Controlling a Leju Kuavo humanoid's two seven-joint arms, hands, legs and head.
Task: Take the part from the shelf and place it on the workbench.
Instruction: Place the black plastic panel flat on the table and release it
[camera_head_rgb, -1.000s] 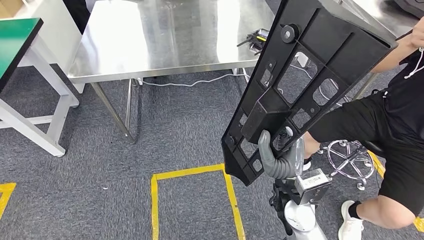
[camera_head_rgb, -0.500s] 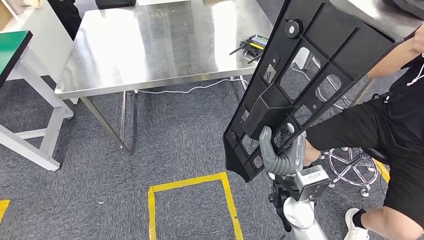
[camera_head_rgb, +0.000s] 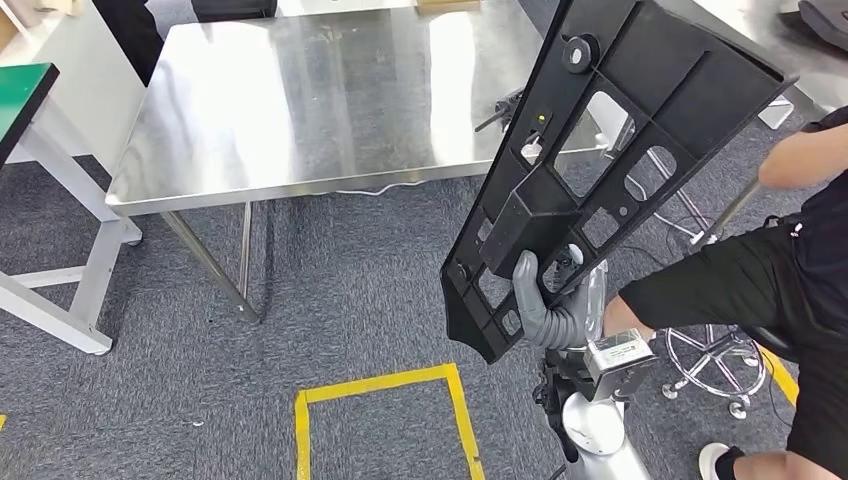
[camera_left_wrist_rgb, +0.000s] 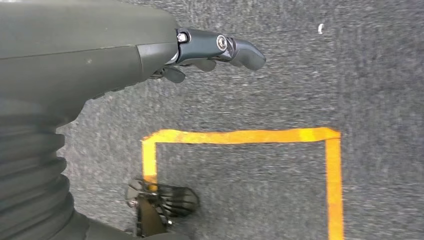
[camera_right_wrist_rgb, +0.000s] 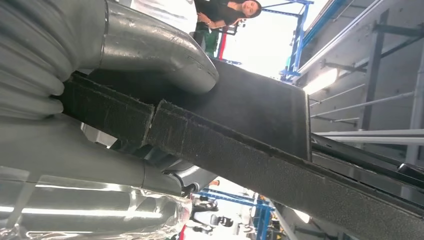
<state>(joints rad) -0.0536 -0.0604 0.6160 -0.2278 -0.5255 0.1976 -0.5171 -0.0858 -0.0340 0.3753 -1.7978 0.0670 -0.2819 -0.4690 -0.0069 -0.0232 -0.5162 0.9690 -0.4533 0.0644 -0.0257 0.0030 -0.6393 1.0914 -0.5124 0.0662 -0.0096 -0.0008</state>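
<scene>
A large black part (camera_head_rgb: 610, 150) is gripped at its lower end by the right hand (camera_head_rgb: 548, 305) and held tilted above the carpet in front of the steel workbench. The left hand (camera_left_wrist_rgb: 200, 50) is seen over grey carpet (camera_left_wrist_rgb: 280, 185), fingers extended, nothing held.

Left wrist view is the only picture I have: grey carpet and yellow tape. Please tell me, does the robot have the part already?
Observer: Yes. The right hand grips the black part near its lower end, tilted, above the carpet.
Operator: Is the workbench close?
Observer: A steel workbench stands ahead; the part's upper end overlaps its right corner in the head view.
Operator: Is something on the bench?
Observer: A small dark device lies near the right edge, partly hidden by the part.
Operator: Any person near?
Observer: A seated person is at the robot's right.
</scene>
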